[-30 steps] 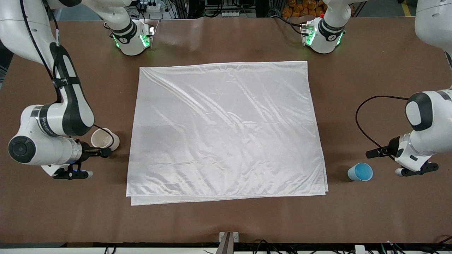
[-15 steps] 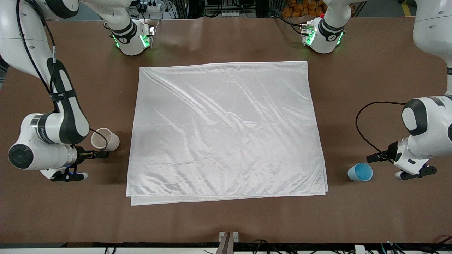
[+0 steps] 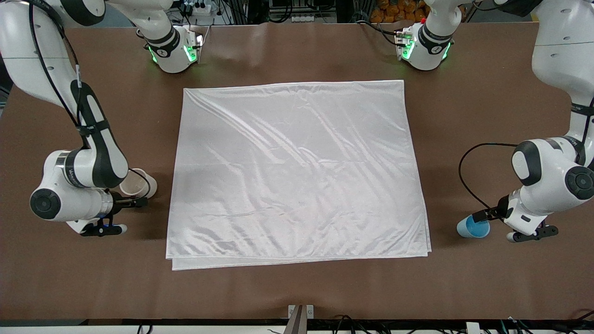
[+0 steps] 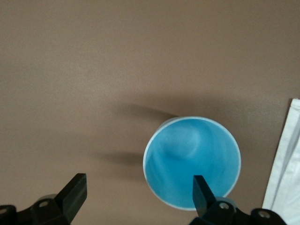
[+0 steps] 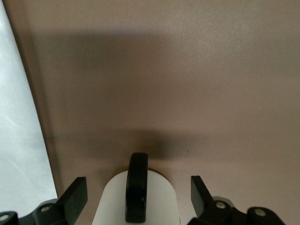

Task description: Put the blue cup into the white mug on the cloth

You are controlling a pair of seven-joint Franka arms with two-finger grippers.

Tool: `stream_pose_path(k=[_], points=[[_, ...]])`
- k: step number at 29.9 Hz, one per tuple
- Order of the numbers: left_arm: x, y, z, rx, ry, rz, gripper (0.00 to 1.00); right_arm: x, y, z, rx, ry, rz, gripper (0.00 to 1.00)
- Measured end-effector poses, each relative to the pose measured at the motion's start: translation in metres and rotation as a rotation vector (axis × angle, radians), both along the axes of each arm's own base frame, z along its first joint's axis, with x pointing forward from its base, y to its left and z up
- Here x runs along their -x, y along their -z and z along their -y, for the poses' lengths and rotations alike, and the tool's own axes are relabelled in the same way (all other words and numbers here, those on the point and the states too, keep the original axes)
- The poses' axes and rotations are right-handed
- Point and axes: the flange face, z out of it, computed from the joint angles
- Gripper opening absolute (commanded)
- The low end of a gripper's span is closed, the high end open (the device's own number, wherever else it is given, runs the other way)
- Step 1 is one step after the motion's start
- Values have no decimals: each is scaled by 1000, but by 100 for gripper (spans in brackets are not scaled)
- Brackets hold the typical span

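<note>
Both arms are in the reach-and-grasp step, and nothing is held yet. The cloth (image 3: 297, 171) fills the middle of the frame in the front view, with neither vessel on it. The cup (image 3: 473, 227) stands upright on the bare bench (image 3: 297, 292) at lower right, just off the cloth's corner. The left tool (image 4: 139, 199) hangs over it, fingers spread wide; in the left wrist view 1 finger overlaps the cup's rim while the other is well clear, so the cup is off centre in the gap. The mug (image 3: 138, 183) lies at middle left of the front view, near the cloth's edge, apparently tipped on its side with its mouth toward the camera. The right tool (image 5: 139, 199) is open too, its fingers flanking the mug with the black handle between them. Next, I judge, the left tool must shift to centre on the cup before closing, and the right must close on the mug, stand it upright on the cloth, then receive the cup.
</note>
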Motion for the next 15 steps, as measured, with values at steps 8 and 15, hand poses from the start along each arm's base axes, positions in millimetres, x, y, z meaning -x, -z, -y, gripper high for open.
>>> stream_pose_path(k=[8,15], points=[[-2,12,-2,-2,0,20,68,2,3,-2,-1,-2,-4,19],[-3,13,0,-2,3,20,36,1,3,-5,-2,-7,-1,12]])
